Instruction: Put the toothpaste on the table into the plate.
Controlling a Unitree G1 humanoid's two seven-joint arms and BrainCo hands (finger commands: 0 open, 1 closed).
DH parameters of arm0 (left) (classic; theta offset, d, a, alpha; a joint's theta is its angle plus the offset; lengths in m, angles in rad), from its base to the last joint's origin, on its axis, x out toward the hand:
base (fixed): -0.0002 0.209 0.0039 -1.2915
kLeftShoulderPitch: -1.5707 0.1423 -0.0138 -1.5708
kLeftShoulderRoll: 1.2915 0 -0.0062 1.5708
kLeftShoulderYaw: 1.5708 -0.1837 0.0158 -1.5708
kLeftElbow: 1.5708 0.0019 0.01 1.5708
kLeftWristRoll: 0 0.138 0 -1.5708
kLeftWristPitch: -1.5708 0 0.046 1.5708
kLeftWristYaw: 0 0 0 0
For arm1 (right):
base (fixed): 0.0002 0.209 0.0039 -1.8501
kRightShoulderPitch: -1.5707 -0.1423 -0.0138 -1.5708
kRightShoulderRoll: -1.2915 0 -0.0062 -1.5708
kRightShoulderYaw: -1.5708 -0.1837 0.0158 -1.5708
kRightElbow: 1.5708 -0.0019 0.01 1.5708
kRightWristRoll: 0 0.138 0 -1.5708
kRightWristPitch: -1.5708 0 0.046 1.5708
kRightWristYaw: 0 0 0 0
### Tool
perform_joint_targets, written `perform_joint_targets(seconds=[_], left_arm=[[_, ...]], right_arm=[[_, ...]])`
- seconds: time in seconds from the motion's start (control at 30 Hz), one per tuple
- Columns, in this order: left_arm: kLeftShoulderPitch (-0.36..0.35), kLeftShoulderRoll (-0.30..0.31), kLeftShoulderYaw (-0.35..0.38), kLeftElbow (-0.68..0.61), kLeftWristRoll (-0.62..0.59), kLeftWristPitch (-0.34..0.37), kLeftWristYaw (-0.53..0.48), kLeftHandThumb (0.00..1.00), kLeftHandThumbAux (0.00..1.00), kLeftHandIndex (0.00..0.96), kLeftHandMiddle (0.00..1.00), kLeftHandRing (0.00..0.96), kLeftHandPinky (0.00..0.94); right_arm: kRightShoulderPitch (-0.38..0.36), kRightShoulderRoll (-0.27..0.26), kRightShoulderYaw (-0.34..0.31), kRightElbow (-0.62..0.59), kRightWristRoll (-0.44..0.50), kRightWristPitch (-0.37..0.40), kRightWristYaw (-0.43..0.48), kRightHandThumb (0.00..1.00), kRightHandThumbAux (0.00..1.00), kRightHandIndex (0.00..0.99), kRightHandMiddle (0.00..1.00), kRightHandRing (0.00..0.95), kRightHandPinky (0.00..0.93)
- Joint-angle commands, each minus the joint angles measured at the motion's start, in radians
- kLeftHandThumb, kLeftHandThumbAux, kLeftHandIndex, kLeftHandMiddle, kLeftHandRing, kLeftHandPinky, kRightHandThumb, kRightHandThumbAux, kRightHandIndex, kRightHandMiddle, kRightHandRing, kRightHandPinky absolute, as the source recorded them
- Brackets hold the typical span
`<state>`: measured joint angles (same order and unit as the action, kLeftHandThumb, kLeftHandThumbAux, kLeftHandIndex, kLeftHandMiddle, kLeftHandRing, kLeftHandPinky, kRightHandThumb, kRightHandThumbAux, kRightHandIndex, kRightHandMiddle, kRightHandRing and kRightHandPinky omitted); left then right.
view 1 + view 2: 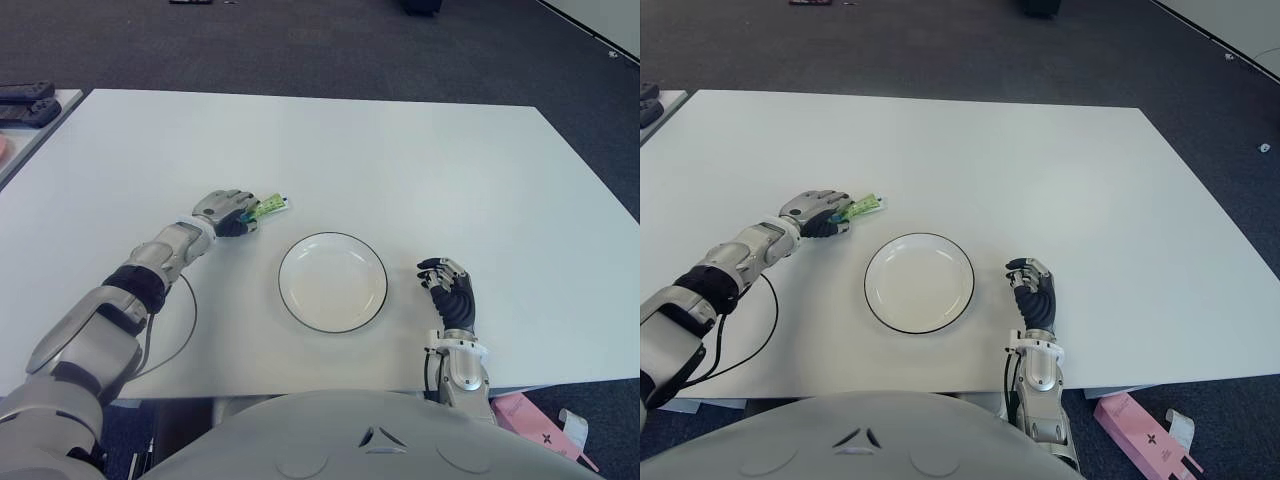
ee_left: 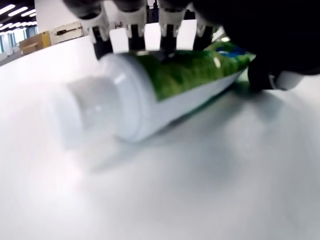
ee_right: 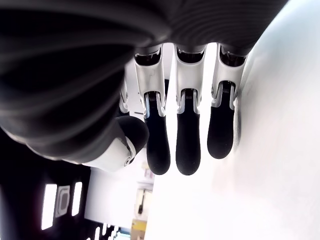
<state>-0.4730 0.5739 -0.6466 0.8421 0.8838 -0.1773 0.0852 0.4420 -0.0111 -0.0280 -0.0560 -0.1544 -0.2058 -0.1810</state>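
A green and white toothpaste tube (image 2: pixel 190 85) with a white cap lies on the white table (image 1: pixel 400 160), left of and slightly behind the plate. My left hand (image 1: pixel 228 213) covers its cap end; in the left wrist view the fingers (image 2: pixel 130 15) are still open over the tube and do not grip it. The tube's flat tail (image 1: pixel 272 206) sticks out toward the plate. The white plate (image 1: pixel 332 285) with a dark rim holds nothing and sits near the table's front middle. My right hand (image 1: pixel 450 290) shows to the right of the plate, fingers (image 3: pixel 188 145) relaxed and holding nothing.
A black cable (image 1: pixel 185 320) loops on the table beside my left forearm. Dark objects (image 1: pixel 25 100) lie on a separate surface at the far left. A pink box (image 1: pixel 540 425) is on the floor past the table's front right edge.
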Motion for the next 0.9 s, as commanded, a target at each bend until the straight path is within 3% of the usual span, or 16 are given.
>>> perform_joint_targets(seconds=[0.03, 0.3, 0.37, 0.5, 0.6, 0.67, 0.77, 0.9], left_arm=[[0.087, -0.025, -0.073, 0.031, 0.047, 0.016, -0.072, 0.493, 0.257, 0.000, 0.070, 0.059, 0.133], [0.096, -0.008, -0.074, -0.009, 0.036, 0.023, -0.091, 0.543, 0.287, 0.031, 0.142, 0.124, 0.257], [0.107, 0.003, -0.063, -0.039, 0.021, 0.029, -0.104, 0.614, 0.313, 0.159, 0.210, 0.162, 0.324], [0.137, 0.030, -0.038, -0.130, -0.006, 0.055, -0.141, 0.672, 0.333, 0.282, 0.275, 0.209, 0.372], [0.169, 0.045, -0.006, -0.210, -0.036, 0.087, -0.177, 0.723, 0.363, 0.406, 0.368, 0.321, 0.397], [0.174, 0.039, 0.001, -0.211, -0.044, 0.099, -0.183, 0.752, 0.390, 0.487, 0.509, 0.472, 0.507], [0.182, 0.040, 0.007, -0.227, -0.047, 0.110, -0.193, 0.739, 0.584, 0.455, 0.610, 0.597, 0.605], [0.175, 0.032, 0.016, -0.214, -0.063, 0.116, -0.222, 0.736, 0.655, 0.446, 0.703, 0.715, 0.718]], right_arm=[[-0.004, -0.002, -0.007, 0.000, 0.004, 0.003, 0.006, 0.713, 0.728, 0.427, 0.471, 0.480, 0.482], [-0.002, -0.003, -0.008, -0.005, 0.000, 0.010, 0.001, 0.713, 0.728, 0.426, 0.472, 0.482, 0.488], [-0.002, -0.002, -0.009, -0.005, 0.001, 0.009, 0.000, 0.713, 0.728, 0.426, 0.472, 0.485, 0.490], [-0.003, -0.002, -0.010, -0.003, 0.004, 0.002, 0.000, 0.713, 0.728, 0.426, 0.472, 0.486, 0.491], [-0.006, -0.003, -0.012, 0.005, 0.003, -0.007, -0.001, 0.713, 0.728, 0.426, 0.473, 0.486, 0.492], [-0.007, -0.003, -0.014, 0.009, 0.002, -0.010, -0.003, 0.713, 0.729, 0.426, 0.473, 0.488, 0.494], [-0.008, -0.003, -0.015, 0.010, 0.001, -0.011, -0.003, 0.713, 0.729, 0.427, 0.474, 0.487, 0.490], [-0.010, -0.001, -0.018, 0.008, -0.001, 0.000, -0.005, 0.713, 0.728, 0.427, 0.473, 0.483, 0.483]])
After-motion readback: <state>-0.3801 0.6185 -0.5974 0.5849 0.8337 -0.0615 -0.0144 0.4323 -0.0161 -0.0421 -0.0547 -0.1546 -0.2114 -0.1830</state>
